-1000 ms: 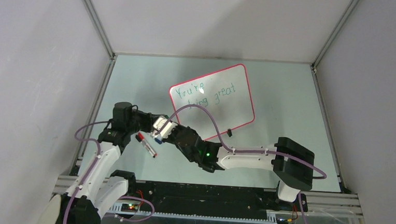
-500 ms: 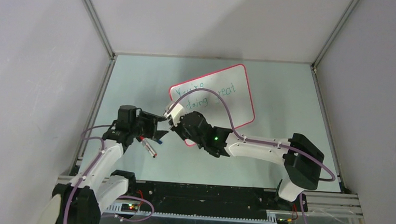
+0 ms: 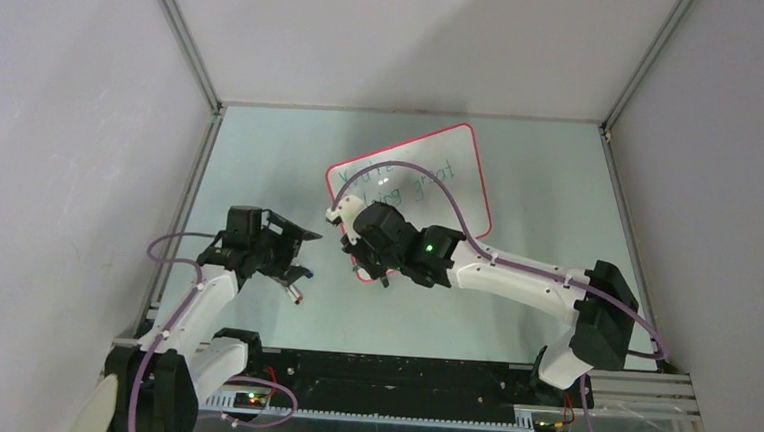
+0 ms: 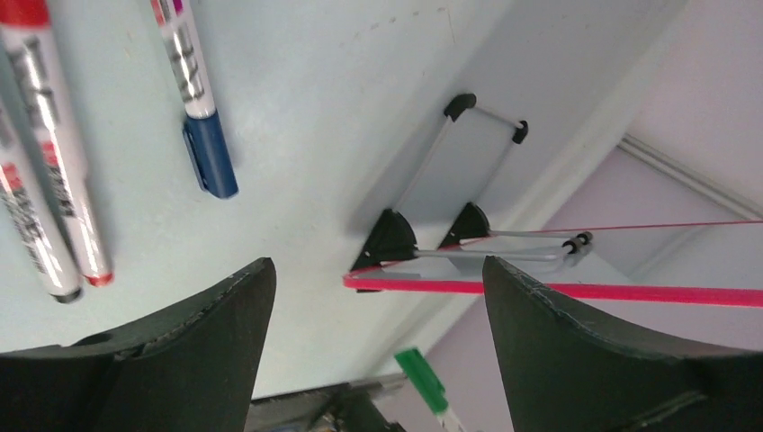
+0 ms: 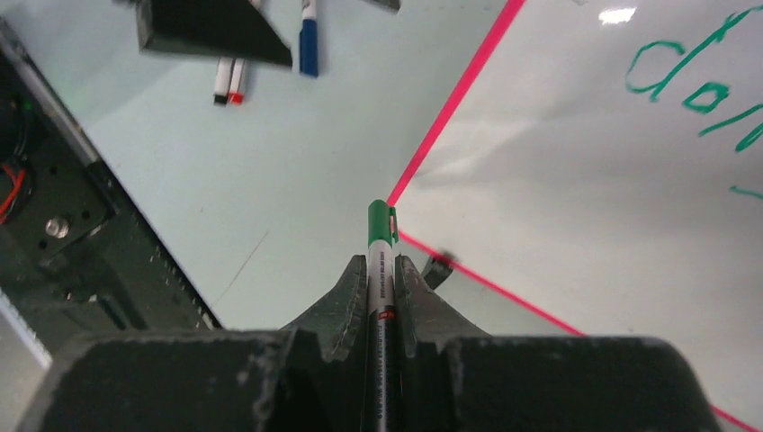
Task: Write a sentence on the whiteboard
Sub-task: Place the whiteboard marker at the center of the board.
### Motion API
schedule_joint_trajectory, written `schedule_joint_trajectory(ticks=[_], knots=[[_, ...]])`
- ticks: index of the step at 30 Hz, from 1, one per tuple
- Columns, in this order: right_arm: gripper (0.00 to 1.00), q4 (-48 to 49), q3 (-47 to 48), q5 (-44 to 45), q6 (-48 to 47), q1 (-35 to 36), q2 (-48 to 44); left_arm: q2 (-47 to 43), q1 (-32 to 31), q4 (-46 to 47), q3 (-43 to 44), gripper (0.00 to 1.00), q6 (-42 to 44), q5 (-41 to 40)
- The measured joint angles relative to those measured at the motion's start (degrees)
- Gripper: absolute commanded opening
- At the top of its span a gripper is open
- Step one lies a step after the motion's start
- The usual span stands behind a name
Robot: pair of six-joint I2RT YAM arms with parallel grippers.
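Nearest the arms' bases, off the near-left corner of the whiteboard, the left gripper hangs with its jaws spread wide and nothing between them. Below it, a blue-capped marker and red-tipped markers lie loose on the pale green table. A little farther in, the right gripper hovers just over that same corner, its fingers pinched on a green marker. The marker's green end, apparently a cap, points across the board's red-pink rim. From there the board spreads away ahead and to the right of the marker. It is raised on small black clip feet, with its long axis running left to right and swinging farther from the bases toward the right. Green handwriting runs along its far long edge. The right arm is plainly the nearer of the two to the writing surface, and it is the one carrying a pen. Any further stroke would seem to turn on carrying the tip inward over the rim, and the cap, if it is one, would have to come off first.
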Motion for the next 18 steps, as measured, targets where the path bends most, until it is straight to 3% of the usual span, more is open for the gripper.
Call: schedule_joint_trajectory(ticks=[11,18], knots=[[0.0,-13.7,2.9,7.4,0.1,8.4,0.2,-2.2,0.3,-1.3,2.7,0.86,14.0,-10.6],[0.0,-14.6,3.1,8.8,1.4,10.3,9.8,-5.3,0.3,-2.7,2.7,0.86,16.7,-16.9]])
